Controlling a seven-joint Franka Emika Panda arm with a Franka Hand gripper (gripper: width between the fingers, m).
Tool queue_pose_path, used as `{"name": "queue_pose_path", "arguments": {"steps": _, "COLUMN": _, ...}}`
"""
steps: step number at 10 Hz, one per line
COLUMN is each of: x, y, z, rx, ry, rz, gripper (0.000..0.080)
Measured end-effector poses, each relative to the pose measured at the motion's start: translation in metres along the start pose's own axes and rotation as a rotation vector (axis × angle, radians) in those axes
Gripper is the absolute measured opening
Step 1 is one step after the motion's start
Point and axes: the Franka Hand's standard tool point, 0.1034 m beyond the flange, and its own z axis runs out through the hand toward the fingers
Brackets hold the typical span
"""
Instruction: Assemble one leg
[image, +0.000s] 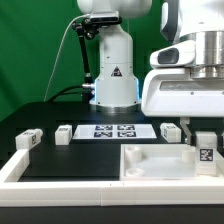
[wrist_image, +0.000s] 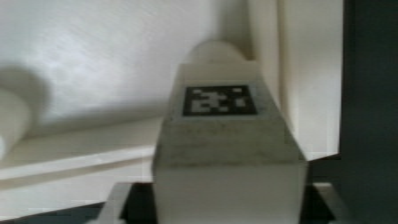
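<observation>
White plastic dominates the scene. My tool hangs at the exterior view's right, low over the black counter, and its fingers are clamped on a small chunky white plastic leg with a black-and-white square tag on its face. The leg stands upright in the grip, its tagged face turned toward the exterior camera. In the wrist view the same leg fills the middle of the picture, tag plainly readable, with the dark finger pads pressed against its lower sides.

Just beside the held leg, toward the exterior view's left, lies the big flat white square panel with recessed corners. Whether the leg touches the panel cannot be determined from either view.

A second white tagged leg lies on the counter at the exterior view's far left, well apart from my tool. A third white post lies near it, and a fourth rests close to my tool. The thin flat marker board sits between these last two. A long white border rail runs along the near edge of the counter. My white arm base stands behind the marker board.
</observation>
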Motion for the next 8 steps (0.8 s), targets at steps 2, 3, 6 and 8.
{"name": "queue_pose_path", "arguments": {"steps": 2, "x": -0.0004, "y": 0.0003, "z": 0.0002, "rx": 0.005, "ry": -0.003, "rz": 0.176, "gripper": 0.0290}}
{"name": "queue_pose_path", "arguments": {"steps": 3, "x": -0.0015, "y": 0.0018, "z": 0.0003, "rx": 0.012, "ry": -0.008, "rz": 0.312, "gripper": 0.0291}}
{"name": "queue_pose_path", "arguments": {"steps": 6, "x": -0.0044, "y": 0.0043, "z": 0.0011, "rx": 0.015, "ry": -0.015, "rz": 0.681, "gripper": 0.0291}}
{"name": "queue_pose_path", "arguments": {"steps": 8, "x": -0.0053, "y": 0.0044, "z": 0.0025, "rx": 0.017, "ry": -0.017, "rz": 0.903, "gripper": 0.0298}}
